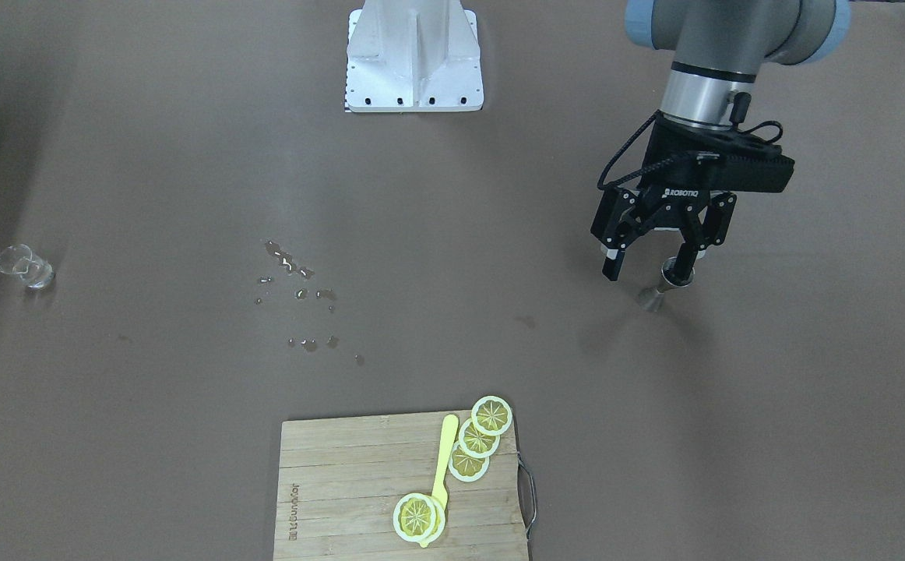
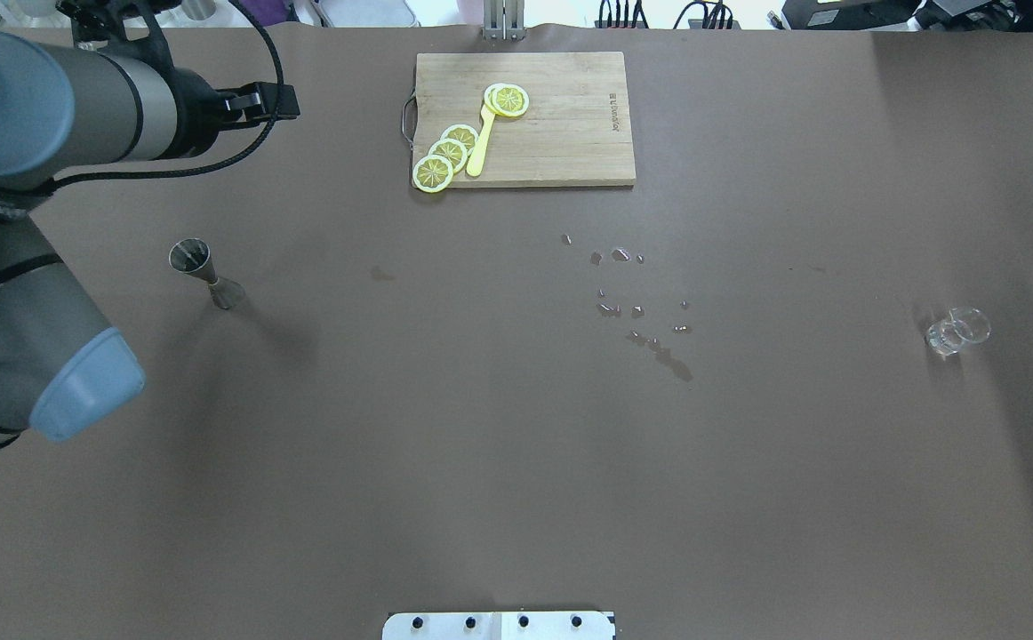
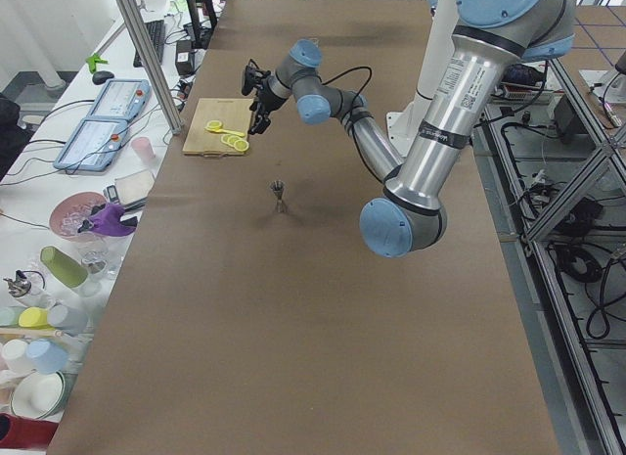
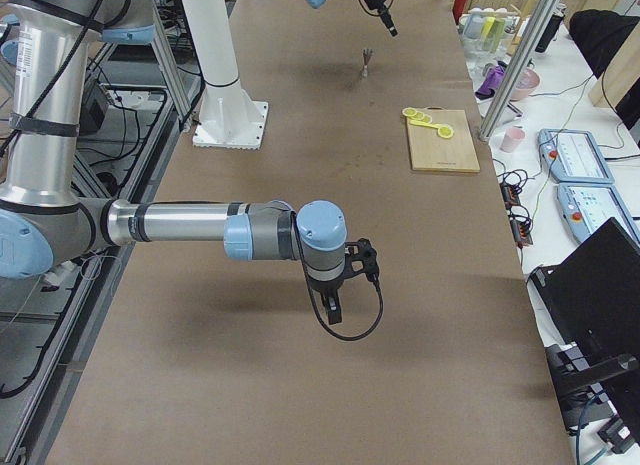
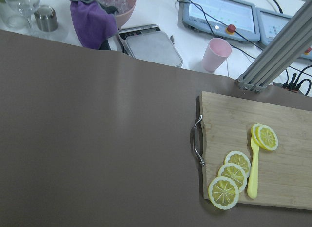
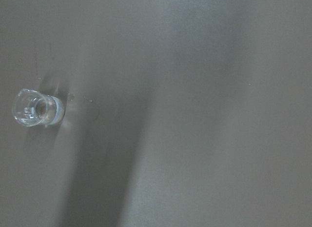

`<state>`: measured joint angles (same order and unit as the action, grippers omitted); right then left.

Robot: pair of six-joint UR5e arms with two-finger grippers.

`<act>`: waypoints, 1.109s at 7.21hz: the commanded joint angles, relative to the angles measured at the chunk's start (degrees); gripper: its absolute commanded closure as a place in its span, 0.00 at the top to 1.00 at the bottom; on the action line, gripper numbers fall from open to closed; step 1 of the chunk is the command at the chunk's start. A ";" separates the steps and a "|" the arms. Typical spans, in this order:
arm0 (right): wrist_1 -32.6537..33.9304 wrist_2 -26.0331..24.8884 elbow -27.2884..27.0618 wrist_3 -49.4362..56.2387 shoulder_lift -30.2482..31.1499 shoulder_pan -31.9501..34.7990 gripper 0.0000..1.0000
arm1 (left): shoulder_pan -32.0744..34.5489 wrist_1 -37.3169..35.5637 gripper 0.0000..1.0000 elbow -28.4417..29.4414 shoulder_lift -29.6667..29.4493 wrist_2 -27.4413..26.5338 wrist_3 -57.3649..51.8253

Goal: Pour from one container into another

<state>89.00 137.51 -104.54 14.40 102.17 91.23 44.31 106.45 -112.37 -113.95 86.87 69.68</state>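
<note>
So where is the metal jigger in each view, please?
Exterior front-facing: jigger right of centre.
Overhead exterior: left side, standing alone.
Exterior left: mid-table, upper centre.
Exterior right: near the top edge, far end.
Left wrist-mounted: not in it.
Right wrist-mounted: not in it.
Shared landmark: the cutting board with lemon slices.

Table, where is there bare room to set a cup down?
Bare: the stretch between the jigger and the spilled droplets, and the wide near strip down to the base plate. Crowded: the cutting board, with lemon slices and a spoon.
</note>
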 commanded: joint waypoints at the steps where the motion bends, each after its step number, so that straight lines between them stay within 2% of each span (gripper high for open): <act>1: -5.28 4.78 3.98 0.27 -0.73 0.00 1.00 | -7.98 2.25 0.97 -4.33 5.90 -18.23 0.02; 3: -15.73 5.23 9.34 -0.08 -0.83 -1.13 1.00 | -12.92 11.37 0.97 -4.62 12.14 -29.00 0.02; 5: -17.79 5.23 10.15 0.10 -1.26 -4.55 1.00 | -15.47 15.78 0.97 -4.18 15.85 -38.65 -0.07; 6: -21.20 4.79 10.50 -0.51 -1.35 -5.61 1.00 | -17.22 17.54 0.97 -3.48 16.91 -43.67 -0.07; 8: -21.76 4.79 10.76 -0.52 -3.18 -9.47 1.00 | -18.64 21.67 0.97 -0.06 17.53 -49.41 0.11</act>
<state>67.95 142.43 -93.92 13.95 100.33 84.16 26.66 125.48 -114.36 -96.87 41.07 69.69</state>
